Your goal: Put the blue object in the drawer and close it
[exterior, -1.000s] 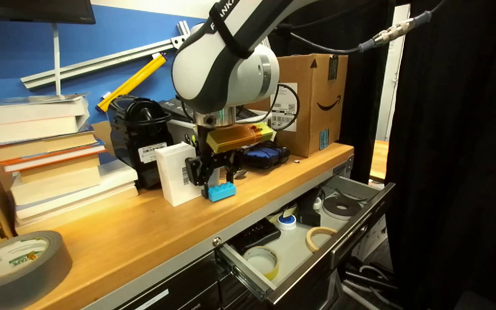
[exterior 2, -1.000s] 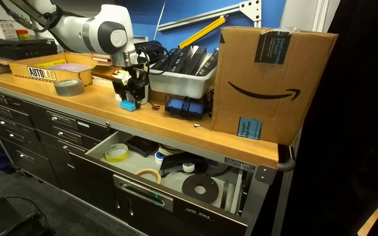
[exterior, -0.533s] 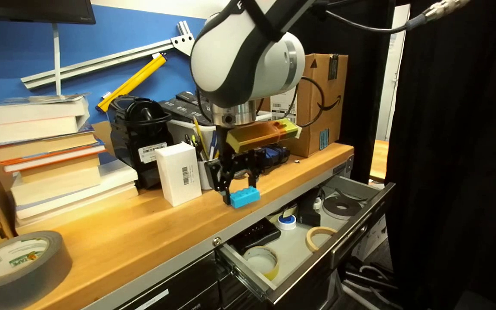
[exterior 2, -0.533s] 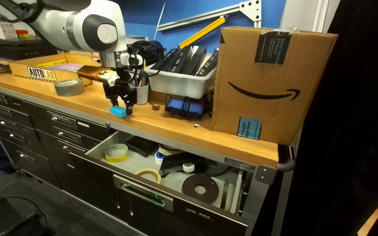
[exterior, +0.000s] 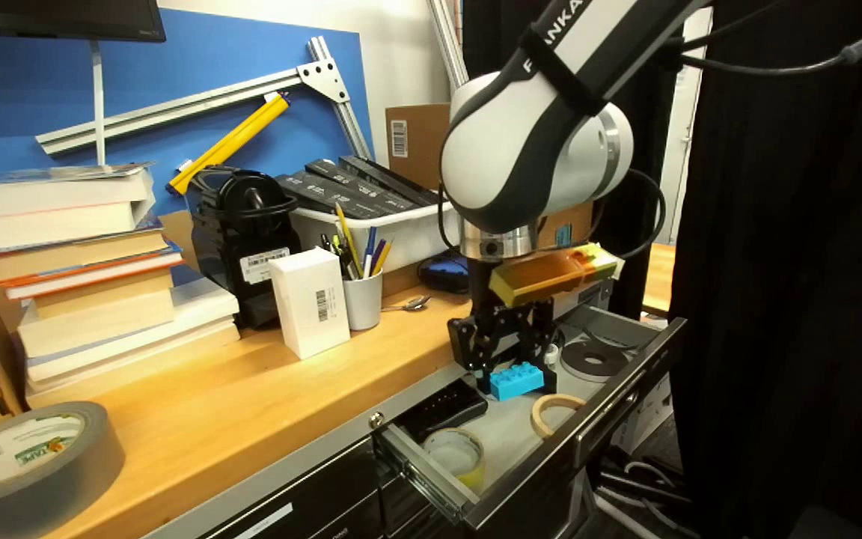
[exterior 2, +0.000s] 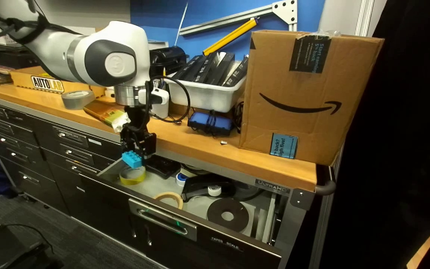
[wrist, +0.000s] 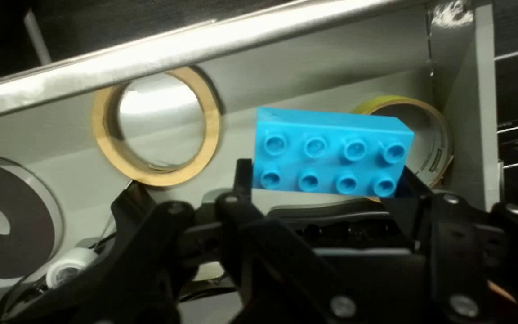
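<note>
Gripping a light blue brick [wrist: 331, 155] between its two black fingers [wrist: 243, 180], one against each short end, the gripper [exterior: 517, 379] is pointed downward over the pulled-out drawer [exterior 2: 209, 240]. The brick's studs are turned up; how high it is held against the drawer's rim cannot be told. In the wrist view, a yellow tape roll [wrist: 439, 139] is partly hidden behind one end of the brick, and a tan tape ring [wrist: 212, 130] is seen apart from it, just inside the drawer's front. In an exterior view, a black device [exterior 2: 164, 167] is lodged near the drawer's back, and a black dispenser [exterior 2: 197, 186] and a dark flat roll [exterior 2: 215, 217] are placed farther along. On the wooden worktop [exterior: 214, 408], a white box [exterior: 310, 303] is stood upright just beside a pen cup [exterior: 364, 305], with a spoon [exterior: 417, 303] laid near the cup. Behind it, a pale bin [exterior: 416, 239] is filled with long black boxes [exterior: 364, 187], and a blue item [exterior 2: 210, 122] wrapped in dark cord is set in front of the bin. A large cardboard box [exterior 2: 304, 127] is set at the worktop's end.
</note>
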Robot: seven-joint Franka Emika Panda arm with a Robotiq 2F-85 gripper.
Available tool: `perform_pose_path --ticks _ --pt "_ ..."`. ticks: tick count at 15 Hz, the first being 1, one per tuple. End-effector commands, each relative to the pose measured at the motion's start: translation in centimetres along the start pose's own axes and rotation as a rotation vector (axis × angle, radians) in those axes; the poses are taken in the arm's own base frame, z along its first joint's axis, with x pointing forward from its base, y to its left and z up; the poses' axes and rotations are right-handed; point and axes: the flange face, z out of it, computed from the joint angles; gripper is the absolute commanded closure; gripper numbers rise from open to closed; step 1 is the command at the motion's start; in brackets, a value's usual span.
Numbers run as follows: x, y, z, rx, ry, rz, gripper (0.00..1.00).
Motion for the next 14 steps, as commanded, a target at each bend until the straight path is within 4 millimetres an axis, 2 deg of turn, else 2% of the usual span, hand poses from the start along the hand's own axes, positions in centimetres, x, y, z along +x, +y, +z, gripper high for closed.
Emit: perform_pose_path --ticks 1,7,8,10,14 --pt "0.6 0.7 1.0 0.060 0.102 0.081 0.54" --pt "2.2 0.0 1.0 0.109 0.187 0.095 0.54" --pt "2.1 0.0 1.2 0.105 0.176 0.093 0.07" --pt "1.2 0.1 1.3 0.097 0.143 0.071 0.01" --pt "-2.2 1.7 0.8 0.106 0.080 0.030 0.00"
